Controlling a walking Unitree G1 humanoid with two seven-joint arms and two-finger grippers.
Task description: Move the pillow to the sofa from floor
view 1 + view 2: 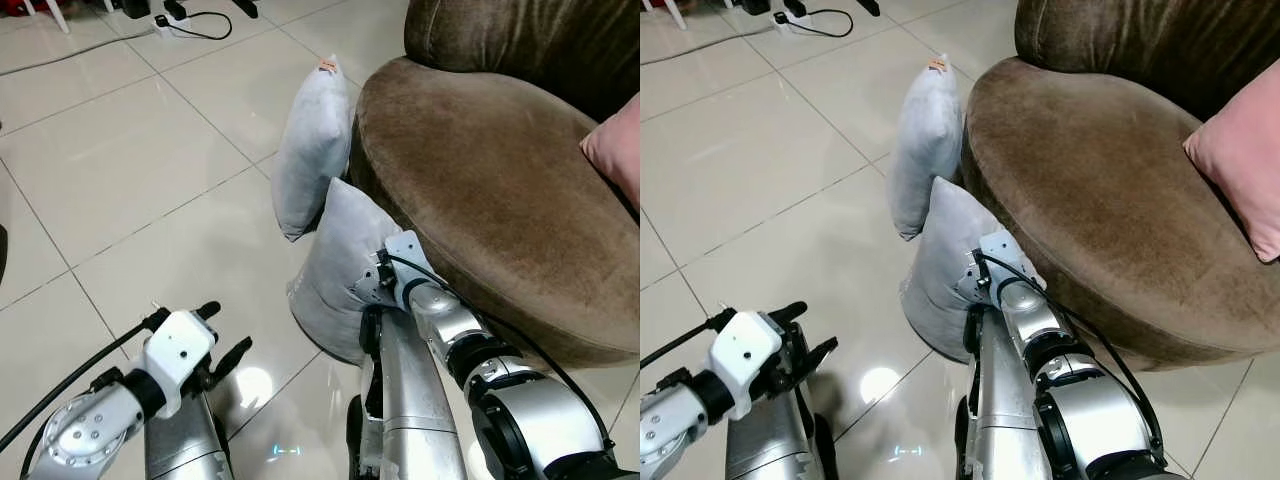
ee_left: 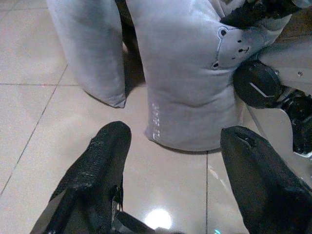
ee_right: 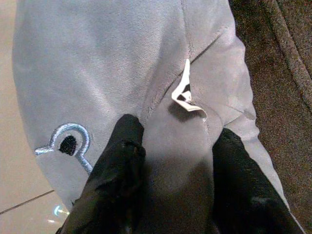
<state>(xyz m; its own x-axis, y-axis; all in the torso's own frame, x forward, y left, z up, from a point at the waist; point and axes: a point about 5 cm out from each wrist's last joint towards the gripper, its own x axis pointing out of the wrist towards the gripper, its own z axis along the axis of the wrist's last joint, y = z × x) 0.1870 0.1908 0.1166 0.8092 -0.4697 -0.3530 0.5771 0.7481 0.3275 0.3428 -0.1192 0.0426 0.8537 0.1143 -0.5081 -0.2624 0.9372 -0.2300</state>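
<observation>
Right gripper (image 3: 178,161) pinching near pillow (image 1: 340,265) beside sofa (image 1: 480,180); left gripper (image 2: 180,161) spread.

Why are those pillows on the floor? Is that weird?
Yes. Two grey pillows stand on end on the floor tiles, leaning against the sofa. The right gripper pinches the nearer one.

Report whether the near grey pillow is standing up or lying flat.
Standing on the floor: the near grey pillow leans against the brown sofa, right gripper pinching its fabric.
</observation>
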